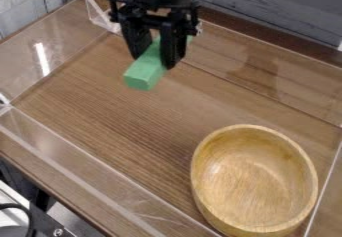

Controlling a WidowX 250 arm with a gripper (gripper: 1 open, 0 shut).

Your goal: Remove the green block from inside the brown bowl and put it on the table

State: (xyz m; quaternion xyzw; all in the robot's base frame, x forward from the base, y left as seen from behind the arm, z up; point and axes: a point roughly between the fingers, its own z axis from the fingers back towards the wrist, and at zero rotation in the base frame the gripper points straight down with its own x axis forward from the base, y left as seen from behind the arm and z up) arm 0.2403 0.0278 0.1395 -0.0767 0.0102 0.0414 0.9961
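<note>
The green block (147, 69), a slim bright green bar, hangs tilted above the table (120, 121) at the upper left, its top end between the black fingers of my gripper (155, 45), which is shut on it and points down. The brown bowl (254, 181), a wide shallow bowl of light tan wood, stands at the lower right with nothing inside it. Block and gripper are well apart from the bowl, up and to the left of it.
Clear plastic walls (54, 51) edge the tabletop on the left and front. A clear plastic corner piece (96, 13) rises at the back left, close behind the gripper. Bare wood lies between the block and the bowl.
</note>
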